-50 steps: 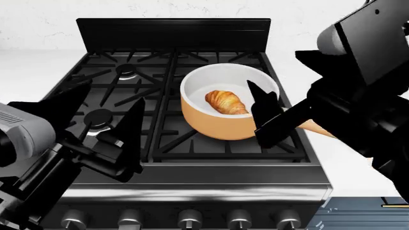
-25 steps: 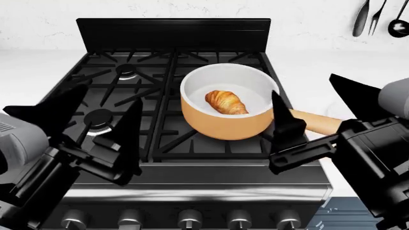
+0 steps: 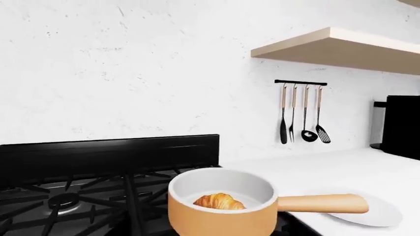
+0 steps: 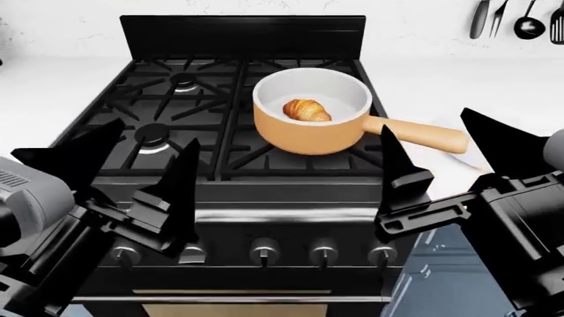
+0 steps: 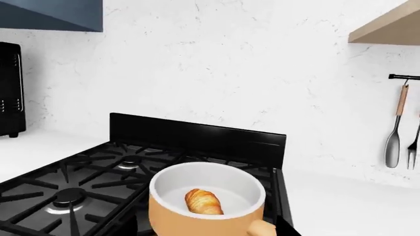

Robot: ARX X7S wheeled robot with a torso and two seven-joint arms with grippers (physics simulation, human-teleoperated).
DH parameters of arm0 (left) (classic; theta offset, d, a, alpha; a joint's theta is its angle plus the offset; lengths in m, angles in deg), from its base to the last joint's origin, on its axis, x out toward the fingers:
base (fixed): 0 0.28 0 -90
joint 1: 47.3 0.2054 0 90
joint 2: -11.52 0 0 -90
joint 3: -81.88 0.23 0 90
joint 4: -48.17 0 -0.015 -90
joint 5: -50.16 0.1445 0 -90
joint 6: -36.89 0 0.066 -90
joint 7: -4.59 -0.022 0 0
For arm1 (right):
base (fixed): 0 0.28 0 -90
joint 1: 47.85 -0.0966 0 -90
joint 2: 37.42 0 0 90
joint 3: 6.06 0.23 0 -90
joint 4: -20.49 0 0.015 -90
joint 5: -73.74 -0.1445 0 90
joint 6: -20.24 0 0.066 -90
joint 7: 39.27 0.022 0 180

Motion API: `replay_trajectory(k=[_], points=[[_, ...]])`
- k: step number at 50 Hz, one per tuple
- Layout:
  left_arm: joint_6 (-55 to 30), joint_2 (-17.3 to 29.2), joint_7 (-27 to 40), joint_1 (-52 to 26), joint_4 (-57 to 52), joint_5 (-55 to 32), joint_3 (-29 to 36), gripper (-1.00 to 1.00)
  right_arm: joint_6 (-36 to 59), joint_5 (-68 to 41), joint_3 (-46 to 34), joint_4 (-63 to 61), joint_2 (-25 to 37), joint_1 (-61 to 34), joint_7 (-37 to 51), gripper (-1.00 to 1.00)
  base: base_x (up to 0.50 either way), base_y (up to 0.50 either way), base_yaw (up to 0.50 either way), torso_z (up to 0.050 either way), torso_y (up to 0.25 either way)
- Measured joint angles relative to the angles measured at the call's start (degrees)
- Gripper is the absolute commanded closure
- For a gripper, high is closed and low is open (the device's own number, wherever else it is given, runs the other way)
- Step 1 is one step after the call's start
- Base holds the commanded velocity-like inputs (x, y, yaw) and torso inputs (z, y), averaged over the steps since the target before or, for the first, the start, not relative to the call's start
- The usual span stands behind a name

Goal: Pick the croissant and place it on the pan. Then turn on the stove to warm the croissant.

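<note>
The croissant point(image 4: 307, 109) lies inside the orange pan point(image 4: 304, 140) on the stove's point(image 4: 181, 112) front right burner. The pan's handle point(image 4: 423, 134) points right over the counter. Both wrist views also show the croissant point(image 3: 219, 201) point(image 5: 202, 201) in the pan point(image 3: 220, 219) point(image 5: 196, 221). My left gripper point(image 4: 132, 165) hangs open over the stove's front left, with nothing between its fingers. In front of the pan's handle, my right gripper point(image 4: 450, 158) is open and empty too. A row of knobs point(image 4: 264, 251) runs along the stove front, below both grippers.
A white plate point(image 3: 367, 214) sits on the counter under the handle's end. Utensils point(image 3: 302, 115) hang on a wall rail right of the stove, below a wooden shelf point(image 3: 341, 46). A black appliance point(image 3: 400, 125) stands at the counter's far end.
My right gripper has drawn back from over the pan to the front right. The head view has pulled back and the knob row now shows. The croissant has stayed in the pan.
</note>
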Motion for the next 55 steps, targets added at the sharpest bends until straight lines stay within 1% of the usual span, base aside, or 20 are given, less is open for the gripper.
replay_trajectory(k=[18,45,55], points=[[0.7,-0.3,0.1,-0.3,0.5,0.3,0.3,-1.0,-1.7,1.9,0.2,-0.4,0.5,2.8,-0.2,-1.0,-0.03,0.0,0.0,-0.002,0.0],[1.4,0.1,0.0,1.1,0.2,1.0,0.3,-1.0,-4.4,3.4,0.8,-2.3,2.1,6.2,1.3,-1.0,0.0,0.0,0.0,-0.05,0.0],[1.8,0.8,-0.7,3.2,-0.3,1.1,-0.6,-1.0,-5.8,3.4,-2.2,-3.2,3.0,4.8,3.2,-1.0,0.0,0.0,0.0,-0.05,0.0]])
